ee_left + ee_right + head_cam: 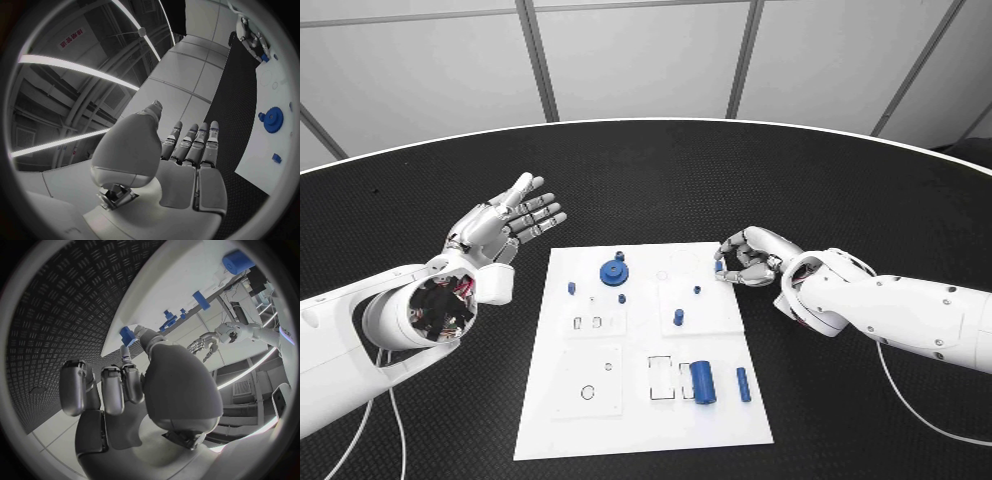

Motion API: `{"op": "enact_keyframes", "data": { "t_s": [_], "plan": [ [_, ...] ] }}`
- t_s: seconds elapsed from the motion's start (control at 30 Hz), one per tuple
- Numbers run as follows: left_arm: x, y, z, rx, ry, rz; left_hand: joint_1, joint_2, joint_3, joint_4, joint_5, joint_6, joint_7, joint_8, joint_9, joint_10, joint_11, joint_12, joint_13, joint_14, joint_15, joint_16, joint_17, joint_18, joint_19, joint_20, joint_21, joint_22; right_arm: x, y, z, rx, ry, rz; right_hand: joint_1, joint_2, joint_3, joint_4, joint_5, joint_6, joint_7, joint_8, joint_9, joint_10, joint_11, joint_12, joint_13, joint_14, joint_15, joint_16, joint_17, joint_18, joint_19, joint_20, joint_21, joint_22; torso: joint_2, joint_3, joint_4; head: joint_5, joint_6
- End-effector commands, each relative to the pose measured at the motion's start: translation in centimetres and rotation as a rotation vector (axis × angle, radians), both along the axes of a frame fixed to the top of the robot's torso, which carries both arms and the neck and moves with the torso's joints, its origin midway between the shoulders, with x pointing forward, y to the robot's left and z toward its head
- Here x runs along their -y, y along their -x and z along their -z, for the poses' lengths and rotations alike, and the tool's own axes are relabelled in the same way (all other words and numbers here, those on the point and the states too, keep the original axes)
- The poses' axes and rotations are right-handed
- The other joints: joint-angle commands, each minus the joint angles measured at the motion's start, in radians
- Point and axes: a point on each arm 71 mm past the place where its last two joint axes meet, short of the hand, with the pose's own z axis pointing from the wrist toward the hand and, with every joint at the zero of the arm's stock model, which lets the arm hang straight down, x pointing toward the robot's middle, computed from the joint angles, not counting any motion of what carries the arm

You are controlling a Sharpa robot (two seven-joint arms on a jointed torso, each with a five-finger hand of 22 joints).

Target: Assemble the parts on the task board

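Observation:
The white task board (639, 420) lies in the middle of the table. A blue gear (613, 271) stands near its far edge, with small blue pegs (678, 316) scattered around it. A thick blue cylinder (702, 382) and a thin blue rod (743, 384) lie near the board's near right corner. My right hand (753, 258) hovers at the board's far right edge, fingers curled, pinching a small blue part (127, 335) between thumb and a finger. My left hand (511, 223) is raised left of the board, fingers straight and apart, holding nothing. The left wrist view shows the gear (273, 120) too.
The board has printed outlines and several recesses (596, 390) on its near half. Black textured table (877, 200) surrounds the board on all sides, ending in a curved far edge.

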Motion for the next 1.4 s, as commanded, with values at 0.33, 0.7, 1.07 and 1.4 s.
{"op": "enact_keyframes", "data": {
  "t_s": [0.33, 0.7, 1.07, 1.4],
  "plan": [
    [-0.02, 0.02, 0.0, 0.0, 0.0, 0.0, 0.0, 0.011, 0.007, 0.001, 0.005, 0.006, 0.134, 0.005, 0.001, 0.005, -0.002, 0.002, 0.001, -0.001, -0.001, -0.001, 0.0, -0.002, -0.006, -0.001, -0.006, -0.001, -0.06, -0.11, 0.14, -0.008, 0.003, 0.002, 0.004, 0.021, 0.048, -0.003, 0.009, 0.028, -0.007, 0.011, -0.002, 0.03, -0.013, 0.01, 0.166, 0.095, -0.014, 0.007, 0.219, -0.007, 0.006, -0.011, 0.007, 0.103, 0.0, 0.0009, -0.0007, 0.0, 0.0],
    [-0.03, 0.05, -0.01, 0.0, 0.0, 0.0, 0.0, 0.011, 0.007, 0.001, 0.005, 0.006, 0.134, 0.005, 0.001, 0.005, -0.002, 0.002, 0.001, -0.001, -0.001, -0.001, 0.0, -0.002, -0.006, -0.001, -0.006, -0.001, 0.01, -0.24, 0.33, -0.021, 0.008, 0.007, 0.0, 0.021, 0.067, -0.007, -0.005, 0.035, -0.009, 0.013, -0.003, 0.032, -0.015, 0.011, 0.168, 0.095, -0.016, 0.007, 0.219, -0.008, 0.006, -0.013, 0.007, 0.105, 0.0, 0.0011, -0.0003, -0.002, -0.003],
    [-0.02, 0.07, -0.02, 0.0, 0.0, 0.001, 0.0, 0.011, 0.007, 0.001, 0.005, 0.006, 0.134, 0.005, 0.001, 0.005, -0.002, 0.002, 0.001, -0.001, -0.001, -0.001, 0.0, -0.002, -0.006, -0.001, -0.006, -0.001, -0.06, -0.29, 0.43, -0.021, 0.008, 0.009, -0.011, 0.027, 0.095, -0.01, -0.011, 0.055, -0.016, 0.023, -0.001, 0.04, -0.021, 0.02, 0.178, 0.096, -0.02, 0.008, 0.223, -0.009, 0.01, -0.017, 0.012, 0.111, 0.001, 0.0008, -0.0007, -0.003, -0.004],
    [-0.04, 0.08, -0.02, -0.001, 0.0, 0.001, 0.0, 0.011, 0.008, 0.001, 0.005, 0.006, 0.134, 0.004, 0.001, 0.004, -0.001, 0.001, 0.001, -0.003, -0.001, -0.002, -0.001, -0.002, -0.006, -0.001, -0.007, -0.002, -0.23, -0.15, 0.17, 0.01, -0.004, 0.01, -0.03, 0.044, 0.126, -0.013, -0.001, 0.085, -0.031, 0.044, 0.007, 0.052, -0.033, 0.033, 0.191, 0.097, -0.031, 0.01, 0.229, -0.011, 0.016, -0.026, 0.019, 0.121, 0.0, 0.0015, -0.0004, -0.001, -0.004]
  ]
}}
